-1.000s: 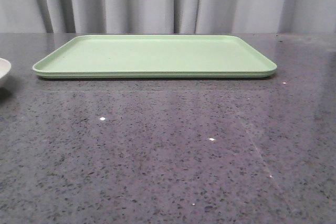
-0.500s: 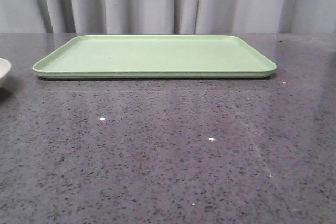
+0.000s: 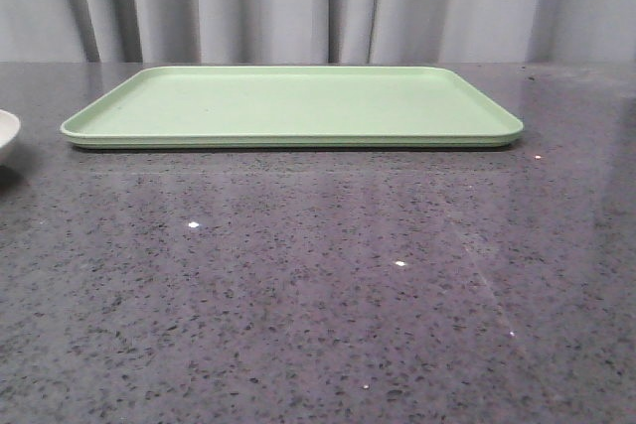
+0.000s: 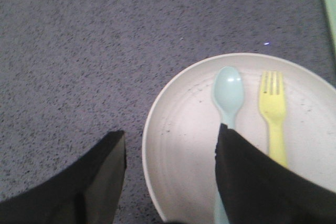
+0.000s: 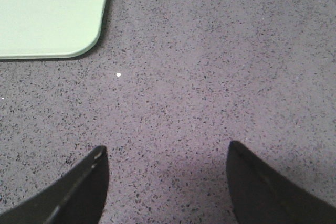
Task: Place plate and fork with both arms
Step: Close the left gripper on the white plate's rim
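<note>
The cream plate point(image 4: 184, 145) rests on the speckled grey table, seen mostly in the left wrist view; only its edge point(image 3: 6, 131) shows at the far left of the front view. On the plate the yellow fork point(image 4: 273, 109) lies beside a pale blue spoon point(image 4: 229, 90). My left gripper point(image 4: 170, 141) is open and straddles the plate's rim. One finger hangs over the table outside the plate, and the other is above the inside, hiding the spoon's handle. My right gripper point(image 5: 165, 153) is open over bare table with nothing between its fingers.
A flat light-green tray point(image 3: 293, 104) lies across the back middle of the table. Its rounded corner point(image 5: 52, 14) shows in the right wrist view and a sliver of its edge point(image 4: 329, 3) in the left wrist view. Grey curtains hang behind the table.
</note>
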You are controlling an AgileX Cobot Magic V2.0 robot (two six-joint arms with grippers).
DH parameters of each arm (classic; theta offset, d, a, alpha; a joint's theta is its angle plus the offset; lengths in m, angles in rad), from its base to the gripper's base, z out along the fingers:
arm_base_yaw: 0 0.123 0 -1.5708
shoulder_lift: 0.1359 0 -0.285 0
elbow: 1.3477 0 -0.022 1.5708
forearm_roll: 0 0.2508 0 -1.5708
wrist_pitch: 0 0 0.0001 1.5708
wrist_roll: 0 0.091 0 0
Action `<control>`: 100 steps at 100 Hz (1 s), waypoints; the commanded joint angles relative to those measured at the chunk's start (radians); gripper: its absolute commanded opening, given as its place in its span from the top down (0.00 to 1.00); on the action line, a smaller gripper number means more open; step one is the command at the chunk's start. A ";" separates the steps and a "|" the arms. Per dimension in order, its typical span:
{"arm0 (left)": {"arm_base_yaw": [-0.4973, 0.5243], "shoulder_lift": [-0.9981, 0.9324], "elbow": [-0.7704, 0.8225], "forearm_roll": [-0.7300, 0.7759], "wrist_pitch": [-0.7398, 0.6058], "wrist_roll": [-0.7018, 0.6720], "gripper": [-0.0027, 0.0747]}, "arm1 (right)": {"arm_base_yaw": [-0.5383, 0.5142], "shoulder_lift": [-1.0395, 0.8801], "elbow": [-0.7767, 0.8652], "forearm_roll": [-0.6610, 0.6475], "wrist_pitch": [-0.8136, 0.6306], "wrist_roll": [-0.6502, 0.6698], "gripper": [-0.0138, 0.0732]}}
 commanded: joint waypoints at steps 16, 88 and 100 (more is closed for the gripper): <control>0.066 0.117 -0.037 0.013 -0.082 0.009 0.48 | -0.006 0.003 -0.037 -0.009 -0.059 -0.003 0.28; 0.080 0.480 -0.194 -0.007 0.101 0.094 0.48 | -0.006 0.003 -0.037 -0.009 -0.056 -0.003 0.28; 0.099 0.516 -0.221 -0.007 0.137 0.101 0.48 | -0.006 0.003 -0.037 -0.009 -0.056 -0.003 0.28</control>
